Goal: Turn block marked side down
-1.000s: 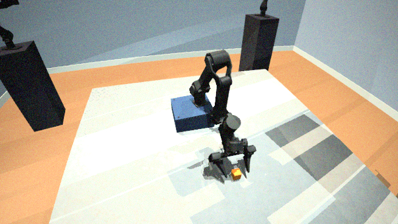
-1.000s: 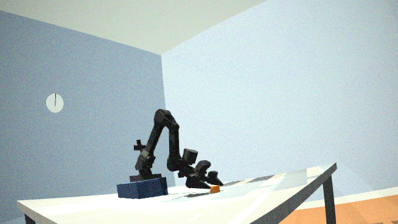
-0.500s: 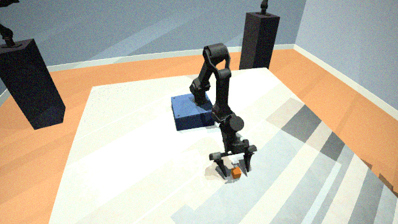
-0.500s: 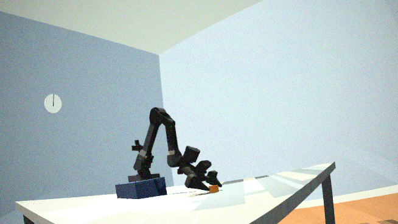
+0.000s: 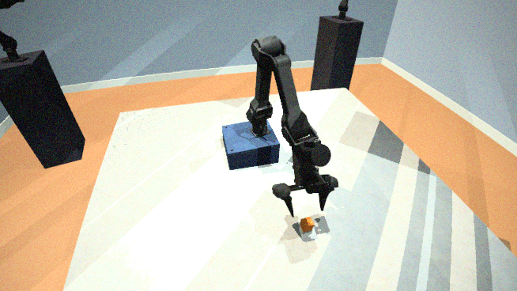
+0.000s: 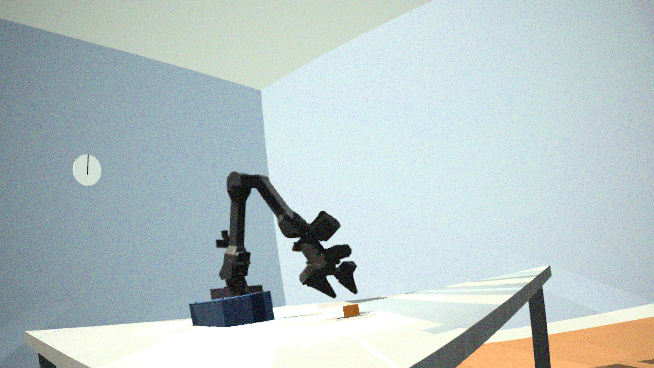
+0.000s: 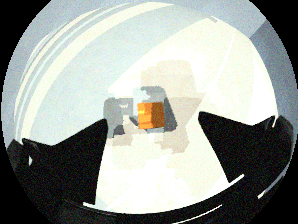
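A small orange block (image 5: 307,224) (image 6: 351,310) (image 7: 151,115) rests on the pale table (image 5: 158,205) (image 6: 300,345). The faces in view are plain orange, one brighter than the other in the wrist view. No marking shows on them; the underside and the faces turned away are hidden. My gripper (image 5: 307,213) (image 6: 345,295) (image 7: 154,119) is open and empty. Its fingertips are above the block, wide apart, and do not touch it. In the wrist view the block lies between the two fingertips.
The arm stands on a blue base box (image 5: 253,154) (image 6: 230,311), behind the block in the top view. Two dark pedestals (image 5: 39,115) (image 5: 336,55) stand beyond the table's edges. Shadows and light stripes cross the table top.
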